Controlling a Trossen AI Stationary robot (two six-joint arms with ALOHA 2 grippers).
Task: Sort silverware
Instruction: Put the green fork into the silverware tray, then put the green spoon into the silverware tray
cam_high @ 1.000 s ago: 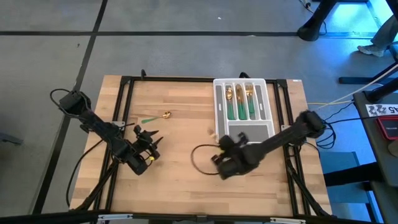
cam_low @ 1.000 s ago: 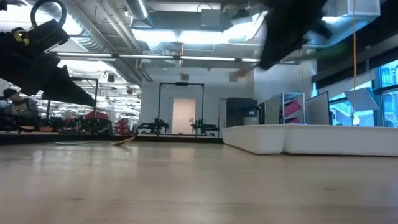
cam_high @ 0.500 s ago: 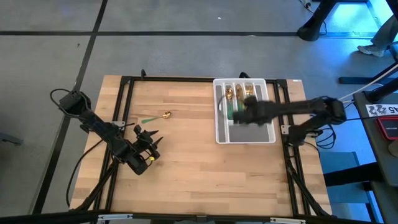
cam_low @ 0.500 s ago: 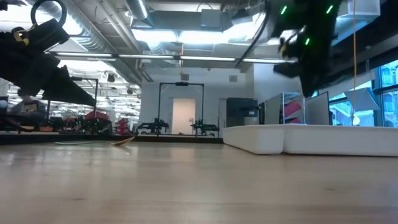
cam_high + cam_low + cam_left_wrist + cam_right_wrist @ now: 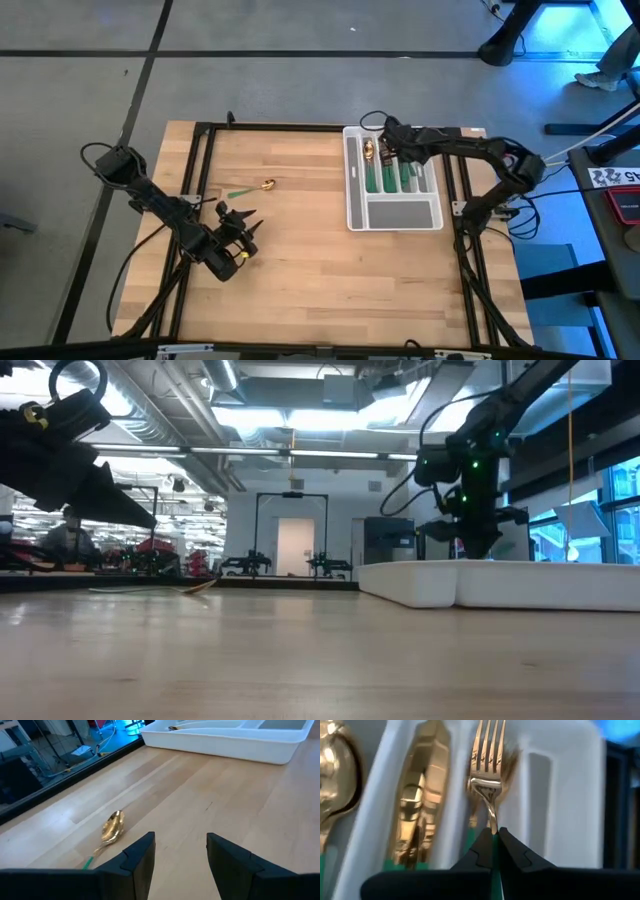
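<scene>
The silverware has gold heads and green handles. One spoon [image 5: 255,186] lies flat on the wood left of the tray, also in the left wrist view [image 5: 112,826]. Spoons, knives and forks [image 5: 400,172] lie in the long slots of the grey-white tray [image 5: 350,200]. My right gripper [image 5: 388,140] hangs over the tray's far end, shut on a fork [image 5: 487,755]. My left gripper [image 5: 235,245] waits open near the table's left side, short of the spoon. My right gripper pinches the fork between its two fingertips at the thin neck [image 5: 493,831], where the gold stem meets the green handle. The fork sticks out ahead of the fingertips, in line with them, tines first over the tray's fork slot [image 5: 540,795]. Whether the tines touch the forks below, I cannot tell.
The tray's wide near compartment [image 5: 405,213] holds nothing. A black frame [image 5: 200,160] runs along the table's edges. Bare wood [image 5: 300,250] lies between the two arms. In the low view the tray [image 5: 500,582] sits on the right, with the right arm [image 5: 475,490] above it.
My right gripper has swung fast from the table's near middle toward the far edge and the right, across the tray to its far end, and has come down close over the slots. My left arm has kept still.
</scene>
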